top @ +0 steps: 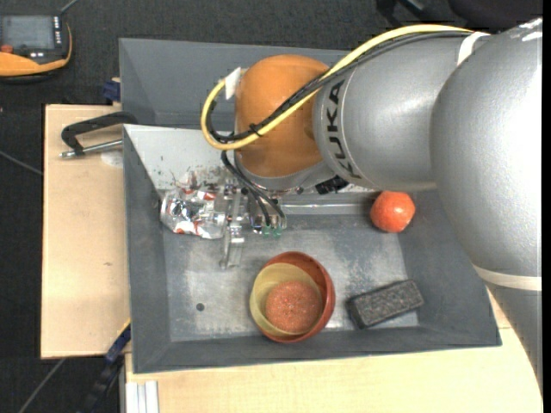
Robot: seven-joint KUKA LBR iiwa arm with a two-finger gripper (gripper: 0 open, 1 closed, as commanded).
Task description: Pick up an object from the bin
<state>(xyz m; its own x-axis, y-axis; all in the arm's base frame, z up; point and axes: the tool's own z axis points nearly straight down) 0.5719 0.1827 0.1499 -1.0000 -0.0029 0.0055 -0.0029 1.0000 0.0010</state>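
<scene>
Centre of frame: bin (168, 291), with the arm coming in from the right across its upper middle. Upper left of the bin floor: crumpled wrapper (189, 212), with the gripper (231, 249) just beside its right end; touching or not, unclear. Lower middle, below and right of the gripper: bowl (324, 280), with a round lump (293, 306) inside. Right of the bowl, near the lower wall: block (385, 303), lying tilted. Above the block, at the arm's edge: ball (393, 212), well apart from the wrapper.

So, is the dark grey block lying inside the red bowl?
No, the dark grey block lies on the bin floor beside the red bowl, apart from it.
</scene>
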